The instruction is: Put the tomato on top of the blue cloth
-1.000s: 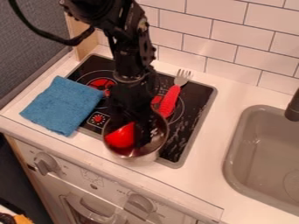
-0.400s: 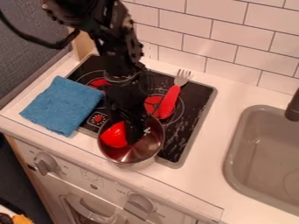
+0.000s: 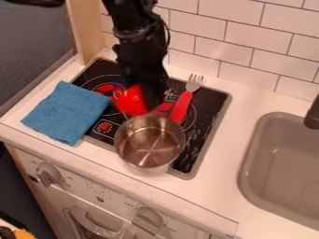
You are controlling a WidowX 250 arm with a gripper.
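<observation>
Gripper: closed about the tomato, raised from within the pot to a position just beyond its rim, on the tiled-wall side.
Tomato: held out of the pot, where it lies in the preceding views; extraction appears complete, carrying and release remain.
Pot: upright, displaced slightly toward the sink during the lift; judged to need no further handling.
Fork: beside the pot, on its wall-and-sink side.
Blue cloth: unchanged, left of the pot; the next move calls for a leftward carry, then lowering.
</observation>
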